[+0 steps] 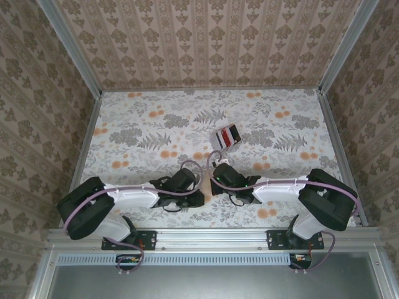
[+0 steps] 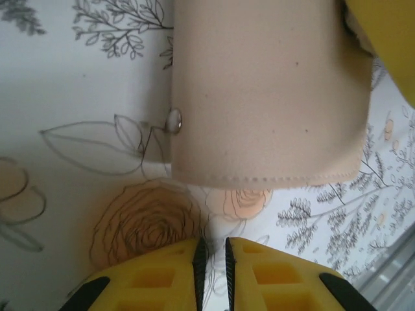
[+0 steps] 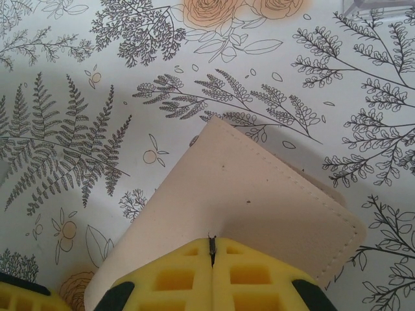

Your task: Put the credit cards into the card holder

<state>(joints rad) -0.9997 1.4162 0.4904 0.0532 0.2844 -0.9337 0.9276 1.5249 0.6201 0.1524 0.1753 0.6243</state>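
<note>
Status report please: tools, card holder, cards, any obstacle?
Right tool shut on card holder. Left tool almost closed, empty, facing the holder. Credit cards lie apart, farther out, untouched. Nothing in the way.

Card holder up close: tan, leather-like, matt and smooth, with a fine stitched edge and 1 shiny metal stud at its side. The left claw shows what looks like yellow moulded plastic with waffle recesses and black trim, and the right claw looks the same. The counter has a flat, matt floral print; cloth or paper, can't tell. The credit cards look like thin plastic, finish too small to judge. The frame rail is bare, dull silver metal. The walls are matt patterned wallpaper.
</note>
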